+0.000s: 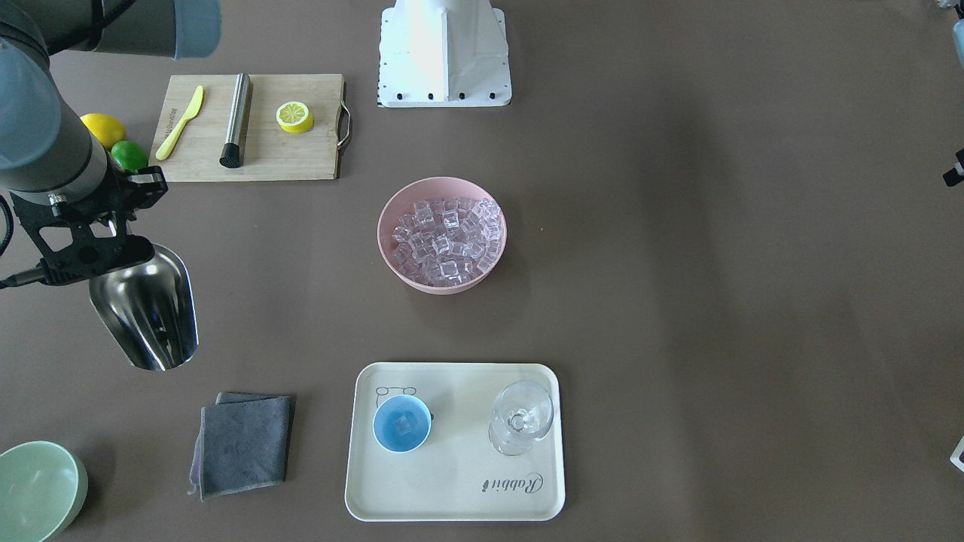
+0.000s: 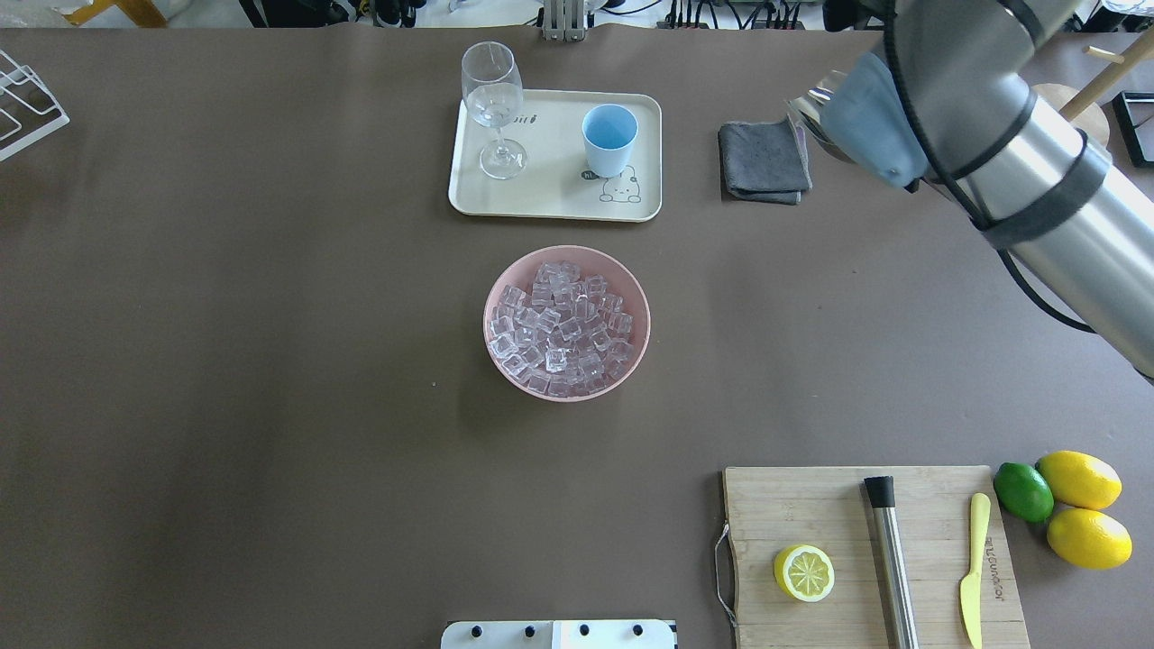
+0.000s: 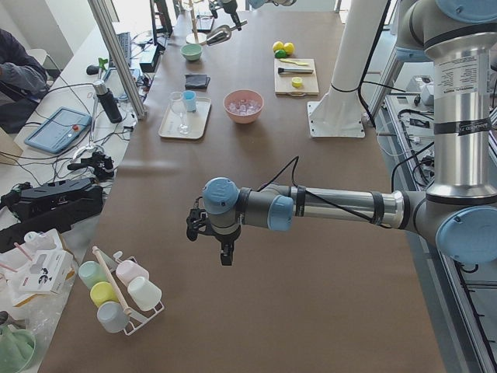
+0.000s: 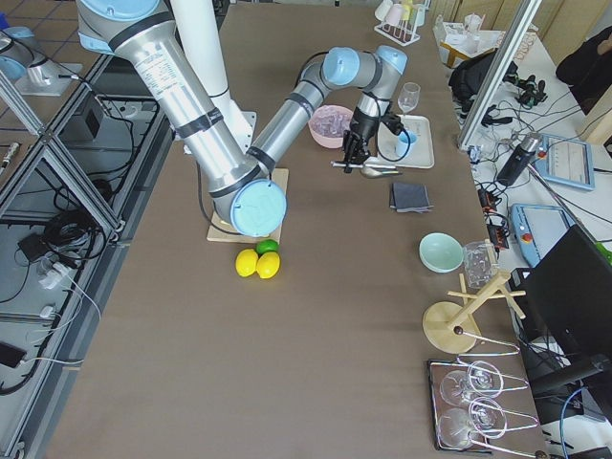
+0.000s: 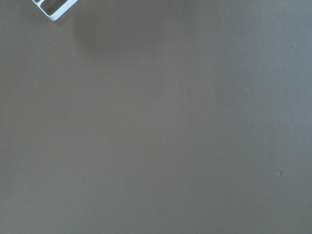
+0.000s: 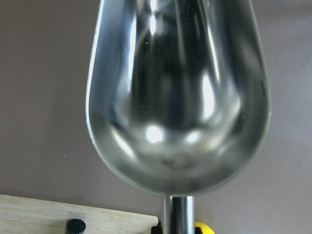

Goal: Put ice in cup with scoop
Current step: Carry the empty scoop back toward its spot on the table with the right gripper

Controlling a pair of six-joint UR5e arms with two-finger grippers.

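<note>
My right gripper (image 1: 90,252) is shut on the handle of the shiny steel scoop (image 1: 147,309) and holds it above the bare table, left of the pink bowl (image 1: 384,226) in the front view. The scoop's trough (image 6: 178,97) is empty. Many clear ice cubes (image 1: 446,239) fill the pink bowl at the table's middle. The light-blue cup (image 1: 402,423) stands on the cream tray (image 1: 452,489) and holds one clear cube. My left gripper (image 3: 221,241) hangs over bare table far from these things; I cannot tell whether it is open or shut.
A clear stemmed glass (image 1: 521,416) stands on the tray beside the cup. A folded grey cloth (image 1: 245,443) and a pale green bowl (image 1: 38,489) lie near the scoop. A wooden board (image 1: 301,162) carries a steel cylinder (image 1: 236,120), a lemon half and a yellow knife.
</note>
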